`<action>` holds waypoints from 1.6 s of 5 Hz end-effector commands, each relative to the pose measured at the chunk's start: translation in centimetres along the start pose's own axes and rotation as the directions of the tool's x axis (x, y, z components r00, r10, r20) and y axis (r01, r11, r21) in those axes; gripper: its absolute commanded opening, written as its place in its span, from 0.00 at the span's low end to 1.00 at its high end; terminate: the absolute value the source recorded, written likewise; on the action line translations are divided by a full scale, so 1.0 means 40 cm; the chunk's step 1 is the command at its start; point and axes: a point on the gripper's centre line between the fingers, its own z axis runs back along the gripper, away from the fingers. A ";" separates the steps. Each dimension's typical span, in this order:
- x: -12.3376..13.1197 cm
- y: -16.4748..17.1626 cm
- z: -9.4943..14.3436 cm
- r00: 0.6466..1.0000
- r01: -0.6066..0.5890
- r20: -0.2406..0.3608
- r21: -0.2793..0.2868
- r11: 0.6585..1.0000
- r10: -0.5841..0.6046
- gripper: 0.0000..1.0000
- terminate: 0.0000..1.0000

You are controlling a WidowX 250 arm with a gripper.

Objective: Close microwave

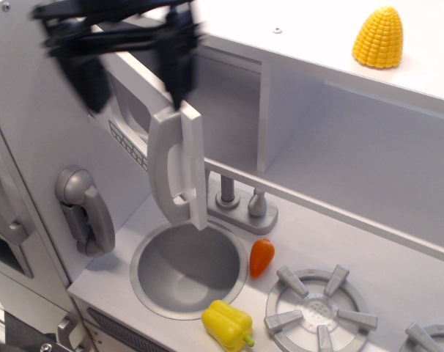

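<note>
The microwave is the white box compartment at upper left. Its grey door stands wide open, swung out over the sink, with a clear window, a row of small buttons and a long vertical grey handle. My black gripper is blurred by motion at the top left. Its two fingers hang down and are spread apart, straddling the door's top edge just above the handle. It holds nothing.
A grey phone handset hangs on the left wall. Below the door are the round sink and faucet. An orange carrot, a yellow pepper, a stove burner and a yellow corn are nearby.
</note>
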 end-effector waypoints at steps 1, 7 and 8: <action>0.039 0.151 0.034 0.998 -0.029 0.065 0.040 0.999 0.026 1.00 0.00; 0.186 0.085 -0.068 0.976 -0.156 0.166 0.092 0.983 0.139 1.00 0.00; 0.205 0.063 -0.067 0.972 -0.169 0.181 0.080 0.982 0.152 1.00 0.00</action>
